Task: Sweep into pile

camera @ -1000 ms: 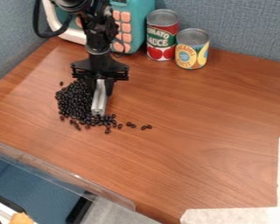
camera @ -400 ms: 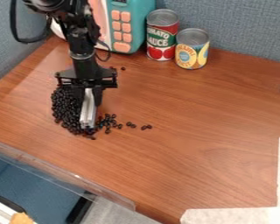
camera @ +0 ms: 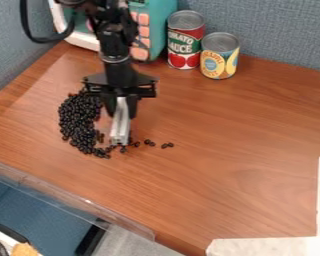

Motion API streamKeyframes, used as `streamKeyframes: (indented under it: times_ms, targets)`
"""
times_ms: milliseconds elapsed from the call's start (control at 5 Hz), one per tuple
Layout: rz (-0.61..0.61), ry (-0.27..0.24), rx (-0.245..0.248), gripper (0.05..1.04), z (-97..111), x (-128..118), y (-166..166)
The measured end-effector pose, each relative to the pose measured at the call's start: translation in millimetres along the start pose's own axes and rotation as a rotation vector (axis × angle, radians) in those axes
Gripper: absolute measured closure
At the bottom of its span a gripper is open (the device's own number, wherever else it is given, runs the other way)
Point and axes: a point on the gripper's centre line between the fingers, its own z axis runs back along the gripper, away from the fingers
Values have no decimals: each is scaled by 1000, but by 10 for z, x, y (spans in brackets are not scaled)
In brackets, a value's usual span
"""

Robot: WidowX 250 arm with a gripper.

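Many dark beans (camera: 78,120) lie piled beside what seems a metal tool (camera: 120,122).

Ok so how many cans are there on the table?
2. One is the tomato can, at the back, just right of the teal toy. The other, the pineapple can, stands right beside it, a little nearer the front.

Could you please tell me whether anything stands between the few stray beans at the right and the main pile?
Yes: the silver tool in the gripper stands between the stray beans and the pile.
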Motion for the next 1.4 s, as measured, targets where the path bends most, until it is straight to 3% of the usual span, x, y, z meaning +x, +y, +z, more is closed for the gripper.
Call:
streamKeyframes:
  times_ms: [600, 1000, 1400]
  targets:
    - [-220, 2, -58, 712, 33, -273, -923]
    - [-281, 49, -27, 712, -213, -359, -1131]
    - [-306, 49, -18, 712, -236, -382, -1177]
